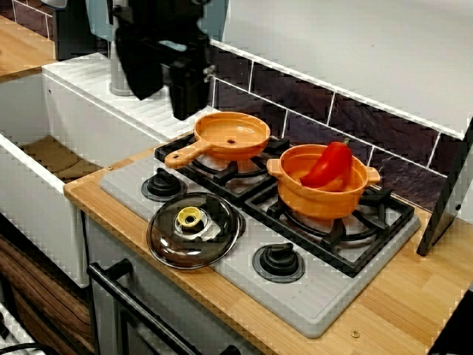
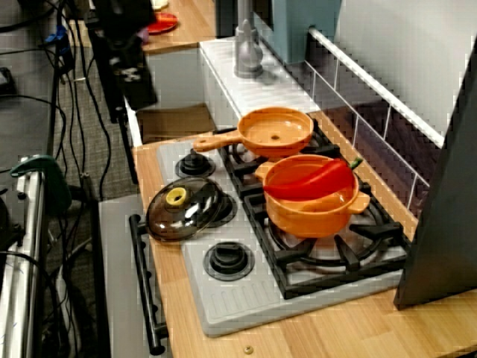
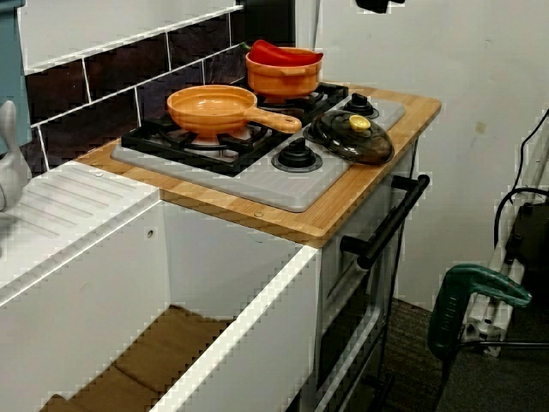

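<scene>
Orange pan (image 1: 230, 135) sits on the stove (image 1: 325, 303). My fingers (image 1: 185, 100) hang above the glass lid; open or closed, I cannot tell. I judge they grip nothing.

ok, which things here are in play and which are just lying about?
In play: black gripper; dark glass lid with yellow knob, nearest it.
Lying about: orange two-handled pot, red pepper inside it, orange plastic frying pan.

pan (image 3: 213, 107) on near burner (image 3: 163, 137) | red pepper (image 3: 283, 53) in pot (image 3: 283, 81) | lid (image 3: 350, 137) on stovetop (image 3: 283, 184)
</scene>
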Motion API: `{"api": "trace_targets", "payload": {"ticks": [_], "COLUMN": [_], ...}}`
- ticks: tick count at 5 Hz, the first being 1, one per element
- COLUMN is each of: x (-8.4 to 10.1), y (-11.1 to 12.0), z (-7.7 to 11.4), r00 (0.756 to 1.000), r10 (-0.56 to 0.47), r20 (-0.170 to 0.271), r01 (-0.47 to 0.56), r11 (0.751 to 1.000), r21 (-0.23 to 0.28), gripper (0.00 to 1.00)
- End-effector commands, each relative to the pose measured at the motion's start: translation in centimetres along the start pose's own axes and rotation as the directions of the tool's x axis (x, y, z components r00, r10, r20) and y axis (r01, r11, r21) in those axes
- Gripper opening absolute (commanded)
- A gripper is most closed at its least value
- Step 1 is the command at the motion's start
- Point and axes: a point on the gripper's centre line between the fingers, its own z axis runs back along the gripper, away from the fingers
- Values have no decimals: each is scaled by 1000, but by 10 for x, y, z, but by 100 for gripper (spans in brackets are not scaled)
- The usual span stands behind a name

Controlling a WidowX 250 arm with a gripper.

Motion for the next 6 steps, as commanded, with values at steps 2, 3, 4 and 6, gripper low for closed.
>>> {"api": "trace_targets", "payload": {"ticks": [2,3,4,6], "x": [-38,-40,-39,-41], "y": [-1,-6,-8,-10], "z": [-20,-38,-54,-72], "r00": [975,975,978,977], "r10": [141,123,107,96], "r20": [173,185,182,188], "r01": [-137,-125,-113,-104], "r11": [990,992,993,994], "r21": [-31,2,22,33], "gripper": [100,100,100,100]}}
